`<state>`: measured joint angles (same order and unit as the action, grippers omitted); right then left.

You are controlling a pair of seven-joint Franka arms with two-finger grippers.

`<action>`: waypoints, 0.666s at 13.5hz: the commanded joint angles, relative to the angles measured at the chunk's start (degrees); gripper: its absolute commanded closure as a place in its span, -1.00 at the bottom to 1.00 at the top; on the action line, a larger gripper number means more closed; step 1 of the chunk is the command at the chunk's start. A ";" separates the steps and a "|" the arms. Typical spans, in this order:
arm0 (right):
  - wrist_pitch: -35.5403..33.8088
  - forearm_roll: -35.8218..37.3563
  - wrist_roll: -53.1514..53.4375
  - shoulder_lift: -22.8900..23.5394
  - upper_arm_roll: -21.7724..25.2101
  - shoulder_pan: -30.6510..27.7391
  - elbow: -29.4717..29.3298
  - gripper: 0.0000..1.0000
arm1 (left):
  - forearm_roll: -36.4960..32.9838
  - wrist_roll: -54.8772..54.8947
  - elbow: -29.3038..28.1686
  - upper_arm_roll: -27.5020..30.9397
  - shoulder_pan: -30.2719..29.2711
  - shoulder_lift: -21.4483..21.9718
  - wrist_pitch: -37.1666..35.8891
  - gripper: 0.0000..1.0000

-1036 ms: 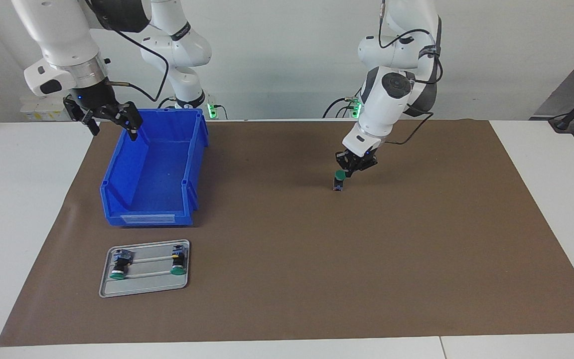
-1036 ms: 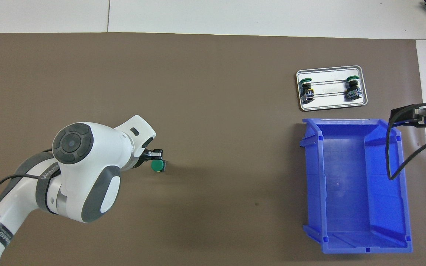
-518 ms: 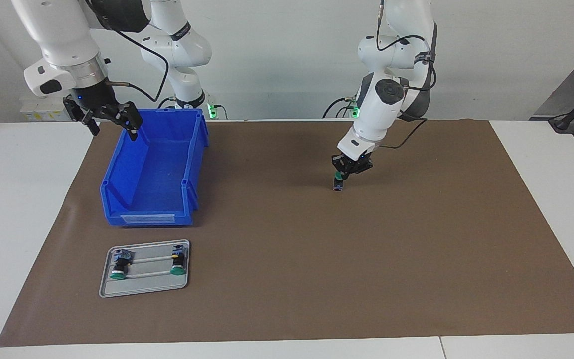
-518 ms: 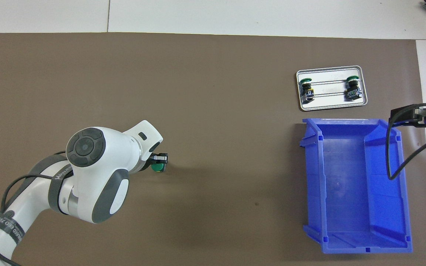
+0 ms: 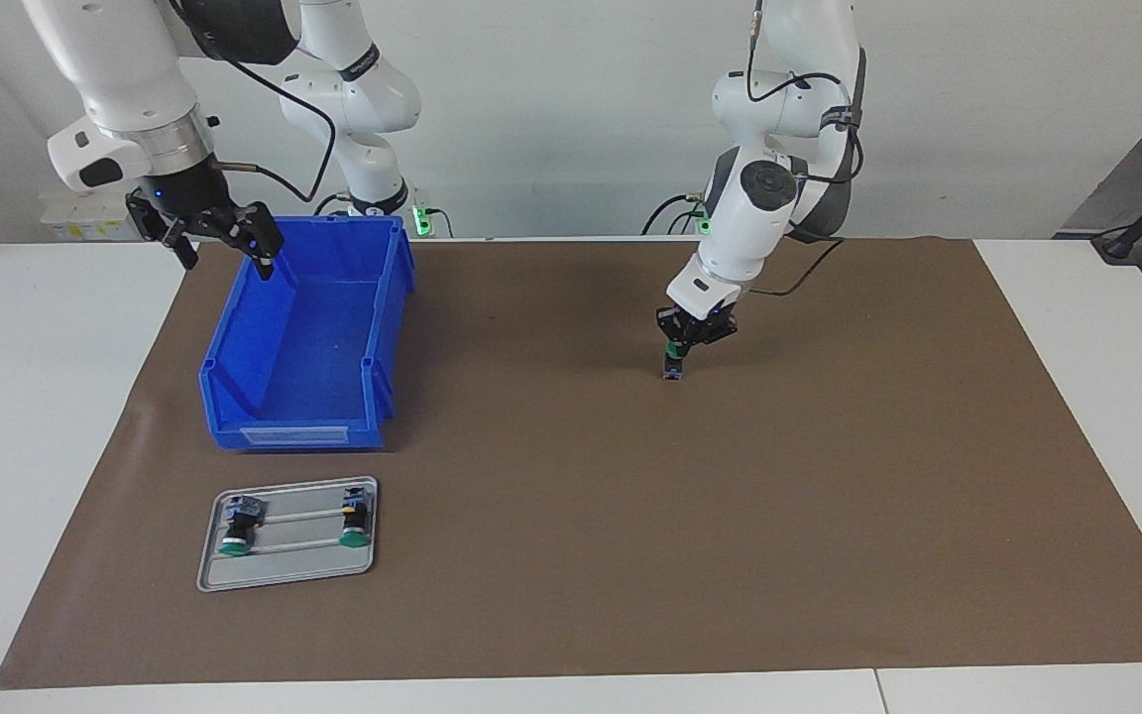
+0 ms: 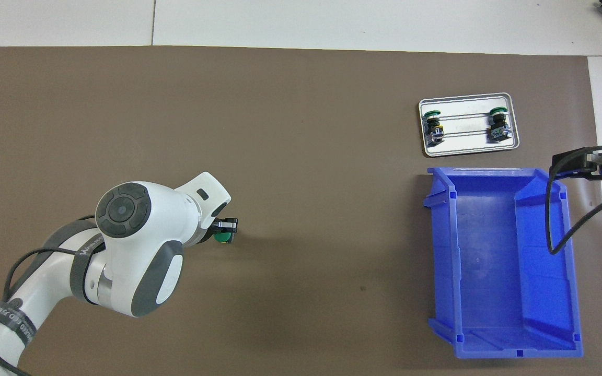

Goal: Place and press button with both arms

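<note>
The button (image 5: pixel 671 369) stands upright on the brown mat (image 5: pixel 829 476) that covers the surface, toward the left arm's end and well apart from everything else, its green cap up and its long axis vertical. The left end effector (image 5: pixel 674 349) is directly over it with its fingertips brought together, their tips down on the green cap; it grips nothing, and by the look of it this is the pressing step under way. In the overhead view the closed tips cover part of the cap (image 6: pixel 222 238), so the button lies straight below them, not off to either side, and the move in hand calls only for travel along that vertical axis. The left arm is far the nearer of the two. The right end effector (image 5: pixel 219 233) waits with its fingers spread wide and empty, raised over the blue bin's (image 5: pixel 234 397) wall at the right arm's end. The bin has nothing visible in it. Just beside it, farther from the robots, a small metal tray (image 5: pixel 288 575) holds two other green-capped buttons (image 5: pixel 236 526) lying on their sides, one toward each end of the tray.
</note>
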<state>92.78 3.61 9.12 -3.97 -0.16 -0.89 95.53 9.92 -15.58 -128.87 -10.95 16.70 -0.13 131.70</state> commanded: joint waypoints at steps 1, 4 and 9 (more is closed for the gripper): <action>0.73 -0.44 0.19 -1.39 -0.28 -0.52 1.68 -1.00 | -1.31 -0.86 -4.02 0.49 0.88 0.49 4.08 1.00; 0.73 -0.44 0.19 -1.48 -0.28 -0.52 1.68 -1.00 | -1.31 -0.86 -4.29 0.49 1.32 -0.31 5.24 1.00; 0.82 -0.44 0.19 -1.48 -0.36 -0.52 1.68 -1.00 | -1.31 -0.77 3.95 0.58 0.62 -2.58 -1.41 1.00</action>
<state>92.78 3.61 9.12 -3.99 -0.16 -0.89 95.53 9.91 -15.58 -128.98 -10.91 16.88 -0.14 133.62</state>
